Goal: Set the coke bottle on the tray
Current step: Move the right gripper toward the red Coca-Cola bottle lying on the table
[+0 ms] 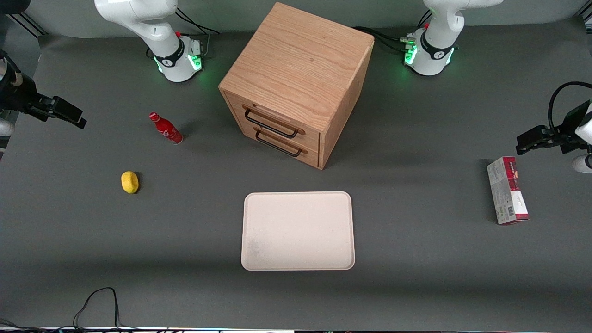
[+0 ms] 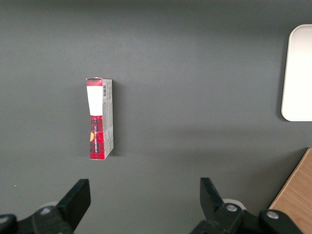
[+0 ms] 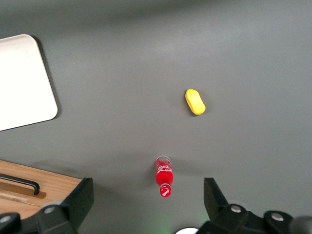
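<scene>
The coke bottle (image 1: 165,128), small and red with a red cap and white script, stands upright on the dark table, beside the wooden cabinet and farther from the front camera than the tray. The cream-white tray (image 1: 298,231) lies flat in front of the cabinet's drawers, with nothing on it. My gripper (image 1: 69,113) hangs high at the working arm's end of the table, apart from the bottle, open and empty. In the right wrist view the bottle (image 3: 164,175) shows far below, between the spread fingers of the gripper (image 3: 147,200), and a corner of the tray (image 3: 24,83) shows too.
A wooden two-drawer cabinet (image 1: 296,83) stands mid-table, both drawers shut. A yellow lemon-like object (image 1: 130,181) lies nearer the front camera than the bottle. A red-and-grey carton (image 1: 507,190) lies toward the parked arm's end. A black cable (image 1: 97,300) loops at the table's front edge.
</scene>
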Tool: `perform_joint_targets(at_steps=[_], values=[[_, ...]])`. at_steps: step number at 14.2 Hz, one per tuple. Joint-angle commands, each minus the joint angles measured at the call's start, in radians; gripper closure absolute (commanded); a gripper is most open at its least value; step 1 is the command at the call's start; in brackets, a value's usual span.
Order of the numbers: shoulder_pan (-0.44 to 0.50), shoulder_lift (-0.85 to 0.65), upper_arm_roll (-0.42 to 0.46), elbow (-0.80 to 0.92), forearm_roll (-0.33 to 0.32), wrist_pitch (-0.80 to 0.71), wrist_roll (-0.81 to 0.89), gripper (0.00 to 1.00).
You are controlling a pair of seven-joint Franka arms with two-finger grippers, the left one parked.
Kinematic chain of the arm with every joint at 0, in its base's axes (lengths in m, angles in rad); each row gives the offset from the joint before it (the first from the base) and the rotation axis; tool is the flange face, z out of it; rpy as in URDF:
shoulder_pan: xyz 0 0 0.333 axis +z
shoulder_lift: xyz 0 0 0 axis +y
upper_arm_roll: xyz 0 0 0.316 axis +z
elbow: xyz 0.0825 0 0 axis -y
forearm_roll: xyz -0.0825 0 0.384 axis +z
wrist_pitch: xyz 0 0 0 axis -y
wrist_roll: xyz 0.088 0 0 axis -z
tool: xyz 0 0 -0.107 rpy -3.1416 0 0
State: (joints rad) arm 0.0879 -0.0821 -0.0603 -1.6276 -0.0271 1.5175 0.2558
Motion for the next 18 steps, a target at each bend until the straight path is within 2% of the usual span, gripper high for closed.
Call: perform_joint_targets(at_steps=[1, 4, 6, 12, 15, 18], values=[[-0.002, 0.016, 0.002, 0.02, 0.024, 0.0, -0.018, 0.0], [0.004, 0.016, 0.004, 0.018, 0.024, -0.014, 0.005, 0.0], [0.003, 0.004, 0.034, -0.007, 0.022, -0.022, 0.08, 0.0], [-0.019, -0.161, 0.053, -0.309, 0.021, -0.028, 0.008, 0.0], [-0.027, -0.301, 0.054, -0.574, 0.018, 0.097, -0.003, 0.0], [-0.025, -0.399, 0.03, -0.713, 0.016, 0.161, -0.085, 0.0]])
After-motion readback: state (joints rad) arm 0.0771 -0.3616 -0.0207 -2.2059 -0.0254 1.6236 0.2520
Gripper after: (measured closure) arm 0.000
